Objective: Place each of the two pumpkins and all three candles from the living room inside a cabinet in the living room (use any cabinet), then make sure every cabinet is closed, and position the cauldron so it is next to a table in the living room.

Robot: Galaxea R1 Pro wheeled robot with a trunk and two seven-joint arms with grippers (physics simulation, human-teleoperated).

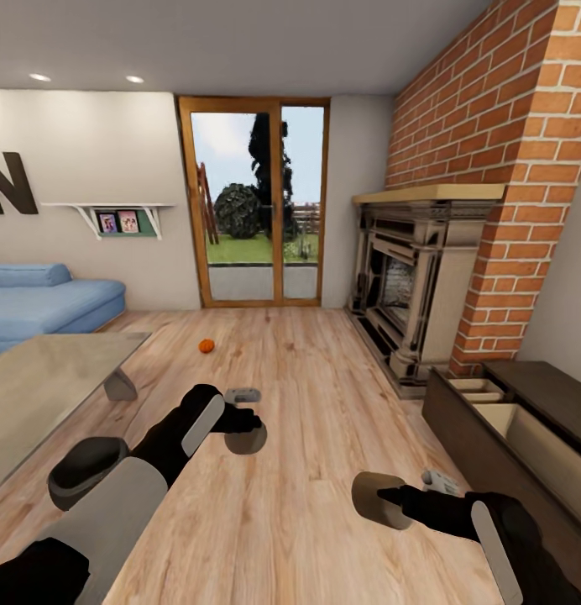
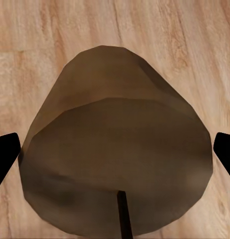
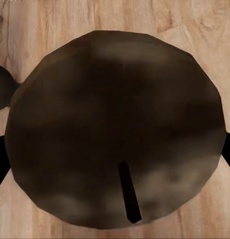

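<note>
My left gripper (image 1: 243, 428) is shut on a stubby tan-brown candle (image 1: 247, 439) (image 2: 115, 149) with a dark wick, held above the wooden floor. Black fingertips (image 2: 5, 155) flank it in the left wrist view. My right gripper (image 1: 389, 497) is shut on a second candle (image 1: 374, 499) (image 3: 115, 124), in front of the cabinet (image 1: 479, 458). That low dark brown cabinet stands at the right with its drawers (image 1: 526, 433) pulled open. One orange pumpkin (image 1: 206, 345) lies on the floor farther ahead. The grey-beige coffee table (image 1: 39, 386) is at the left.
A blue sofa (image 1: 39, 302) sits behind the coffee table. A stone fireplace (image 1: 408, 286) in a brick wall stands beyond the cabinet. A glass patio door (image 1: 257, 202) closes the far end. Open wooden floor runs between table and cabinet.
</note>
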